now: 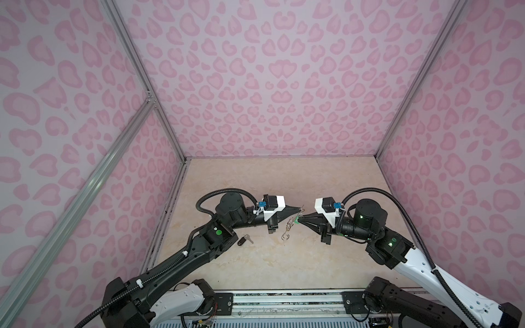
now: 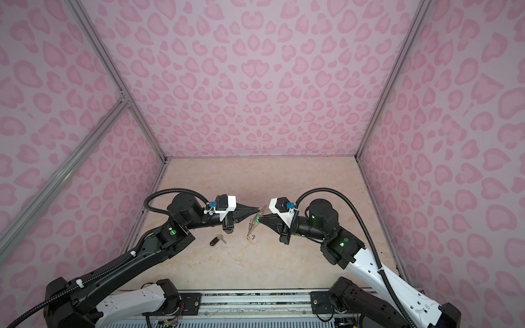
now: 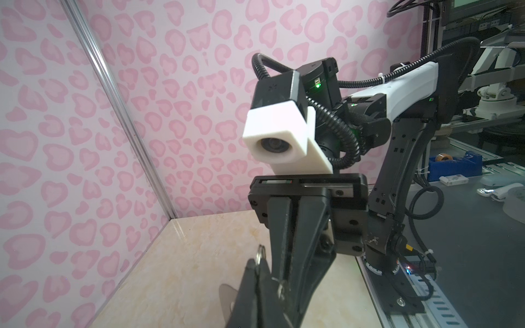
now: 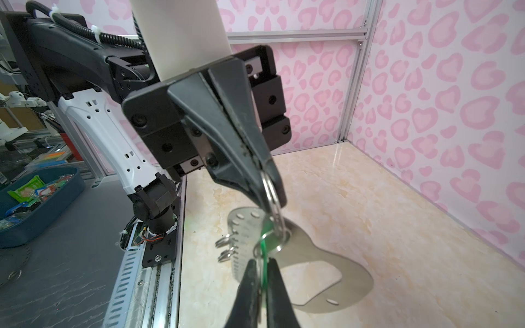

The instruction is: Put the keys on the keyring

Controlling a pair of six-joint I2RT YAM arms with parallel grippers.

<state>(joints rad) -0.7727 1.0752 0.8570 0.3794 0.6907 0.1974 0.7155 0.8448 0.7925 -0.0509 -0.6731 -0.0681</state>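
L end effector (image 1: 299,209) clenched on keyring (image 4: 355,272), which hangs tilted from it. R end effector (image 1: 301,221) pinches green-tag key (image 4: 266,236) vs the plate. Black-tag key (image 1: 244,240) lies on table (image 1: 255,269), L side.

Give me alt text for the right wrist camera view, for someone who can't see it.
The right gripper pinches the green-tagged key at the grey keyring plate, while the left gripper opposite grips one of its wire rings. Beige table below, pink patterned walls behind.

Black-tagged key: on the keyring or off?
Off. The black-tagged key lies alone on the table, apart from the keyring hanging at the left pincer.
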